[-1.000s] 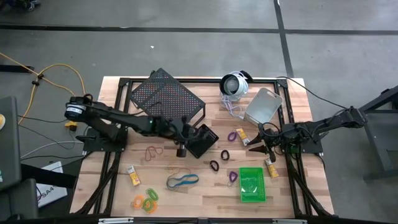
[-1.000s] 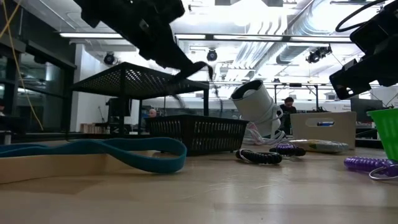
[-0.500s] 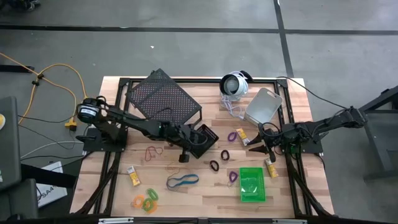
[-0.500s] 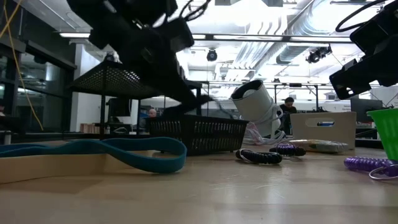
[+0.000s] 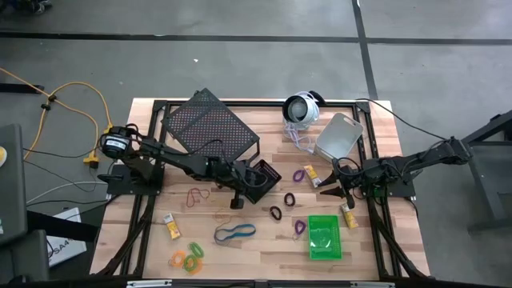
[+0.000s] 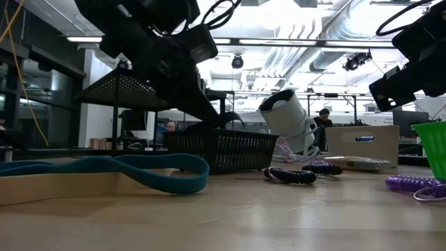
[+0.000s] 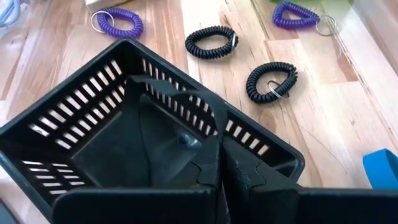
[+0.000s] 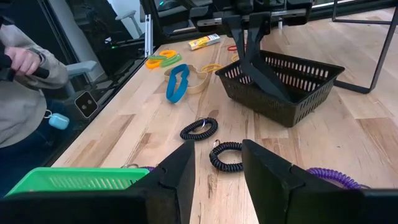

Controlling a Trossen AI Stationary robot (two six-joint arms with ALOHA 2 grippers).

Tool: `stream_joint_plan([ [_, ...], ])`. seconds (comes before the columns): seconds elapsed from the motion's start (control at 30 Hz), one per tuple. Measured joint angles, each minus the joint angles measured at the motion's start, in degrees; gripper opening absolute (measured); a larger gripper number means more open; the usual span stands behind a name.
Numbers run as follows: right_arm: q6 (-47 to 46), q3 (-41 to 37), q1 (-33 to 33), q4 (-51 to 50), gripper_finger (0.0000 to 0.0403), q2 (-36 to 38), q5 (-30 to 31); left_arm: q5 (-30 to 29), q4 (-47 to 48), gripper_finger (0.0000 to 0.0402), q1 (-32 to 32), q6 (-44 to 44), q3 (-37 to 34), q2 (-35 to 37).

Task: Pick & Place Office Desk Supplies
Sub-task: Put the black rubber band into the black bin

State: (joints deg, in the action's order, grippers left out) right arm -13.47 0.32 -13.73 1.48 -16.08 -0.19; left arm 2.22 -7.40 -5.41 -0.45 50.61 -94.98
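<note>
Left gripper (image 5: 238, 194) is clamped shut on a black strap, fingers inside the black bin. Right gripper (image 5: 331, 189) (holding nothing) sits part-open, well right of that bin

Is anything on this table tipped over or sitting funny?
Yes: the round white-and-black device, near the grey bin, leans to one side. The black bin also sits askew, with the left gripper shut inside it, jaws together. The green bin stands squarely.
</note>
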Motion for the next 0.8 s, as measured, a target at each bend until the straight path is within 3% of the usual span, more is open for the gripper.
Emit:
stream_joint_plan([
  [0.23, 0.0, 0.0, 0.0, 0.0, 0.012, 0.0, 0.0, 0.0, 0.0, 0.0005, 0.0, 0.0, 0.0, 0.0],
  [0.6, 0.0, 0.0, 0.0, 0.0, 0.012, 0.0, 0.0, 0.0, 0.0, 0.0075, 0.0, 0.9, 0.0, 0.0],
  [0.8, 0.0, 0.0, 0.0, 0.0, 0.012, 0.0, 0.0, -0.1, 0.0, 0.0087, 0.0, 0.9, 0.0, 0.0],
])
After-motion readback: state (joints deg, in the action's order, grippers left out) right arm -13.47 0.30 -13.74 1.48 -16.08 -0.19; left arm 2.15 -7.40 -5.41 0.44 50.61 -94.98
